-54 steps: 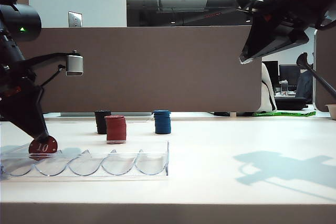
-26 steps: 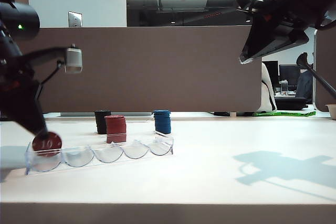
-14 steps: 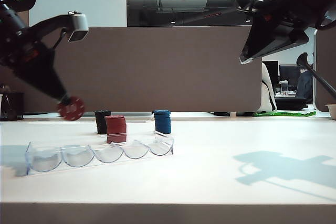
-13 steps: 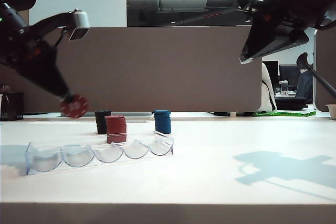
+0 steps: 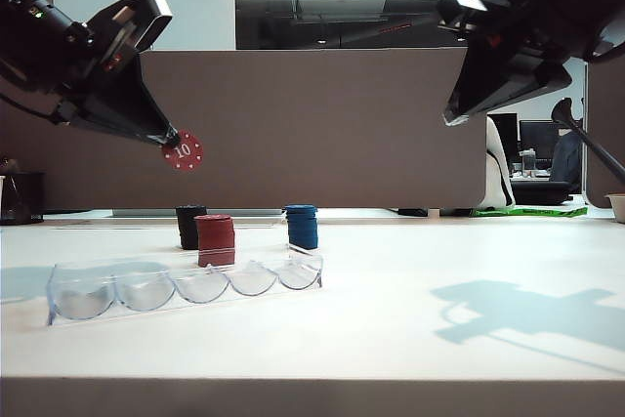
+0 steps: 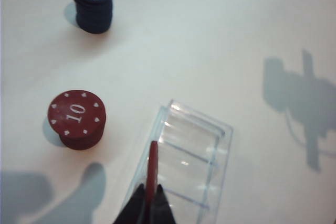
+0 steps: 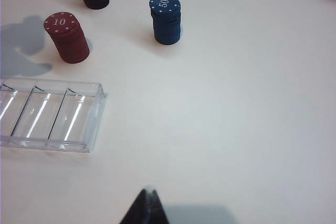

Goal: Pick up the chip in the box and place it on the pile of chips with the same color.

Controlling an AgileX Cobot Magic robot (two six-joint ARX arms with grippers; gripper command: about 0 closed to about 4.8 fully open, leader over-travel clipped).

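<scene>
Chip [image 5: 183, 151] hung in the air, pinched by its edge in the left pincer [image 5: 168, 140], high over the worktop [image 5: 410, 271] and above and a little left of the red pile [image 5: 216, 239] in the exterior view. Its face with the white "10" stood roughly upright toward that camera. In the left wrist view the chip [image 6: 151, 174] showed edge-on between the closed tips of the left pincer [image 6: 148, 195], with the box [image 6: 195, 150] below and the red pile [image 6: 76, 118] off to one side, well apart from the chip. The box [image 5: 186, 285] lay empty on the worktop in front of the piles, black stack [image 5: 189, 226] and blue stack [image 5: 302, 226] standing on either side of the red pile.

The right pincer [image 5: 451, 112] hung high on the right side, pressed together and holding nothing; its tips [image 7: 145, 209] showed shut over bare worktop.

The chip looked light, stiff and smooth, so a thin grip at the rim could let it pivot or slip. It would probably need turning flat before release, and the pile could topple if nudged from the side.
</scene>
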